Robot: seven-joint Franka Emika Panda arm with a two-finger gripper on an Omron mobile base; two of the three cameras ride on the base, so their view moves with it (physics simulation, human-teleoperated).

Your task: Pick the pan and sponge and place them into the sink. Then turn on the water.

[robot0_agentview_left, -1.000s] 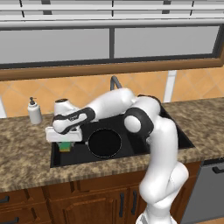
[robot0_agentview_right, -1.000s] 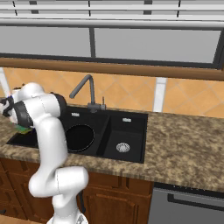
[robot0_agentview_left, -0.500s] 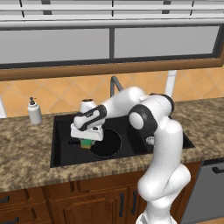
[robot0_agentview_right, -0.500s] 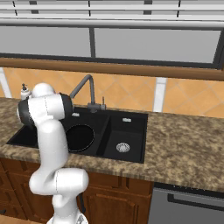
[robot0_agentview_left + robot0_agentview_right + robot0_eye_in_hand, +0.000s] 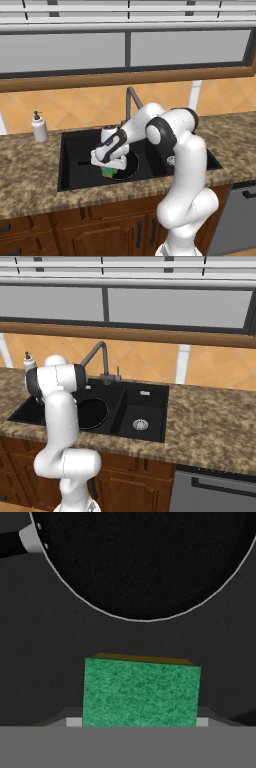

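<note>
Gripper (image 5: 108, 169) low over the large basin of the sink (image 5: 70, 172), clamped on the green sponge (image 5: 141, 692) | frying pan (image 5: 145, 562) sat in the basin just beside | best release was low, beside the pan's rim | faucet (image 5: 97, 358) off.

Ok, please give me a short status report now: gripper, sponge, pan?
Gripper shut on sponge, low over large sink basin. Pan already inside the basin, beside sponge. Faucet dry. Nothing in the way.
</note>
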